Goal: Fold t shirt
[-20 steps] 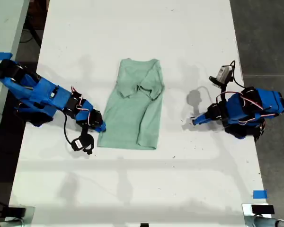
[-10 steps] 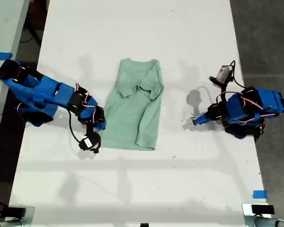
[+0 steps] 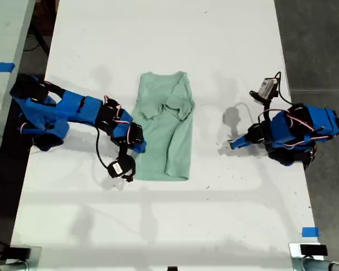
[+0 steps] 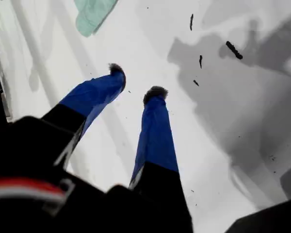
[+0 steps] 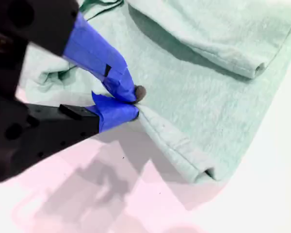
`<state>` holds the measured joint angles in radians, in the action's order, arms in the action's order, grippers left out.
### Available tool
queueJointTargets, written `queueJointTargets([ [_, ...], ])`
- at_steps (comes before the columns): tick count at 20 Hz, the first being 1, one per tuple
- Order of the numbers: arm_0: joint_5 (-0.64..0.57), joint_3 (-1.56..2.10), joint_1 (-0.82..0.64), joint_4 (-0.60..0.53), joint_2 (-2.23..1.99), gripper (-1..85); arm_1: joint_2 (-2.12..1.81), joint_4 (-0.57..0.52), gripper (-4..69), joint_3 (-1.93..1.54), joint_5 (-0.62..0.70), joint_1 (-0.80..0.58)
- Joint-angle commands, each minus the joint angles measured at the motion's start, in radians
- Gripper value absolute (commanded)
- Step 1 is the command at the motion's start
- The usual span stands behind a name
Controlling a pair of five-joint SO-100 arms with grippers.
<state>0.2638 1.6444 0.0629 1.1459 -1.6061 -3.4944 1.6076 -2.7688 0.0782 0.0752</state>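
The pale mint-green t shirt [image 3: 166, 130] lies lengthwise at the middle of the white table, its sleeves folded inward near the neck. My second gripper [image 3: 140, 148] sits at the shirt's lower edge on the exterior view's left. In the second wrist view my second gripper [image 5: 133, 102] is shut on that edge of the t shirt [image 5: 213, 87], which is lifted into a fold. My first gripper [image 3: 233, 145] rests low over bare table to the exterior view's right of the shirt. It stands open [image 4: 136, 80] with nothing between its fingers, and a corner of the t shirt [image 4: 92, 14] shows far ahead.
The white table [image 3: 158, 226] ends at dark floor on the exterior view's right. A blue tape mark [image 3: 309, 232] sits near the table's front corner on that side. A second surface with blue tape [image 3: 1, 66] lies at the exterior view's left. Dark specks [image 4: 233, 48] dot the table.
My second gripper has moved toward the exterior view's right, dragging the shirt's edge inward, so the shirt looks narrower. The first arm has stayed still.
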Motion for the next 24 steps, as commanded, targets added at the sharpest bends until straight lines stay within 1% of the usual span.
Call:
queueJointTargets([
  [1, -0.04, -0.08, -0.026, -0.121, 0.06, 0.0, -0.011, 0.008, 12.5, 0.043, 0.018, -0.011],
  [2, -0.052, -0.081, -0.031, -0.178, 0.1, 0.0, -0.011, 0.008, 12.6, 0.043, 0.02, -0.012],
  [5, -0.069, -0.104, -0.034, -0.288, 0.23, 0.0, -0.011, 0.012, 12.6, 0.046, 0.023, -0.011],
  [6, -0.074, -0.121, -0.029, -0.316, 0.279, 0.0, -0.011, 0.014, 12.6, 0.048, 0.023, -0.009],
  [8, -0.086, -0.183, -0.017, -0.328, 0.376, 0.1, -0.011, 0.014, 12.7, 0.048, 0.025, -0.009],
  [9, -0.095, -0.21, -0.011, -0.328, 0.405, 10.5, -0.011, 0.014, 12.7, 0.048, 0.026, -0.011],
  [10, -0.106, -0.261, -0.009, -0.295, 0.437, 21.1, -0.011, 0.014, 12.7, 0.048, 0.026, -0.011],
  [11, -0.103, -0.341, -0.008, -0.219, 0.479, 23.4, -0.011, 0.014, 12.7, 0.048, 0.026, -0.011],
  [14, -0.121, -0.503, -0.006, -0.06, 0.508, 24.7, -0.011, 0.015, 12.7, 0.049, 0.026, -0.011],
  [17, -0.115, -0.629, 0.006, 0.132, 0.437, 24.7, -0.011, 0.015, 12.7, 0.049, 0.026, -0.008],
  [19, -0.077, -0.62, 0.017, 0.262, 0.301, 24.3, -0.011, 0.015, 12.7, 0.049, 0.026, -0.006],
  [22, 0.014, -0.558, 0.014, 0.474, 0.095, 24.7, -0.011, 0.015, 12.8, 0.049, 0.026, -0.009],
  [24, 0.069, -0.344, 0.003, 0.48, -0.12, 24.8, -0.011, 0.015, 12.8, 0.049, 0.025, -0.008],
])
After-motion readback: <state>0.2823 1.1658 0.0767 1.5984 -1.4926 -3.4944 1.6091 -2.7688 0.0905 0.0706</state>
